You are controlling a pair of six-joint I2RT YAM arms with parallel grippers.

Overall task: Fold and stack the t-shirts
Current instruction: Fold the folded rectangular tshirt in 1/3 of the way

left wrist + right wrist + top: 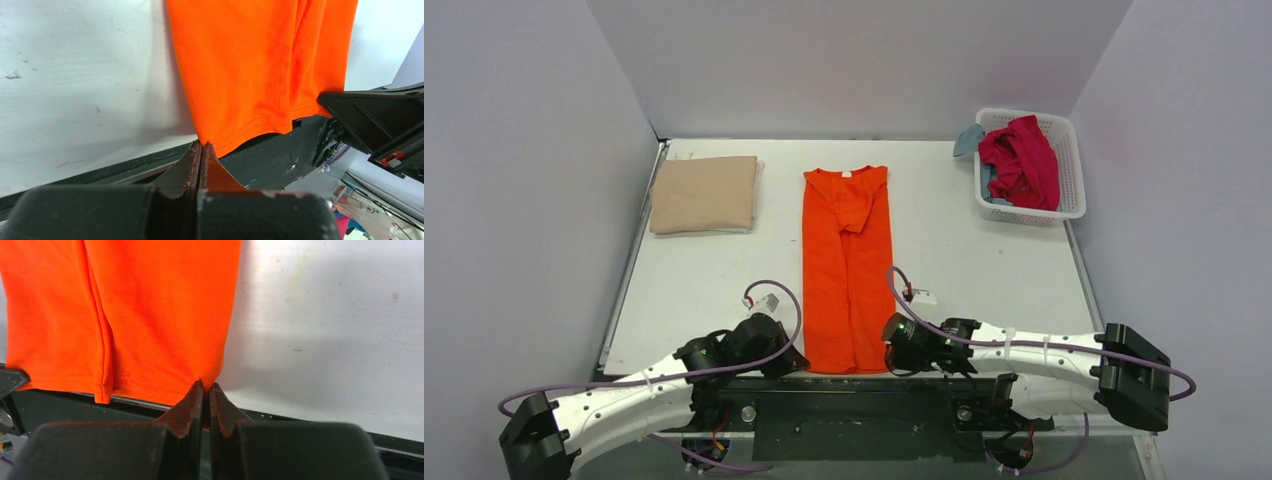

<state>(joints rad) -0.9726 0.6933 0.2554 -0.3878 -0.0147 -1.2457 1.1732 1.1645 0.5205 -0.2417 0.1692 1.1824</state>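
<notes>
- Orange shirt (pixel 847 270): long folded strip mid-table (pixel 984 270), hem at near edge.
- L gripper (pixel 201 146): jaws closed on hem's left corner.
- R gripper (pixel 206 386): closed at right corner, cloth apparently pinched.
- Tan shirt (pixel 704 194): folded, far left.
- Red shirt (pixel 1022 160): in basket (pixel 1070 160).

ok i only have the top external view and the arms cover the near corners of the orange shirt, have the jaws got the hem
Observer: On the left, yes. The left wrist view shows the left jaws shut on the near left corner of the orange shirt, at the hem stitching.
Operator: and the right side
Observer: Same there. The right wrist view shows the right jaws shut on the near right corner, with orange cloth between them.
Operator: is the hem flat on the table
Observer: Not all of it. The left wrist view shows the hem lapping past the table edge, over the dark base plate.
</notes>
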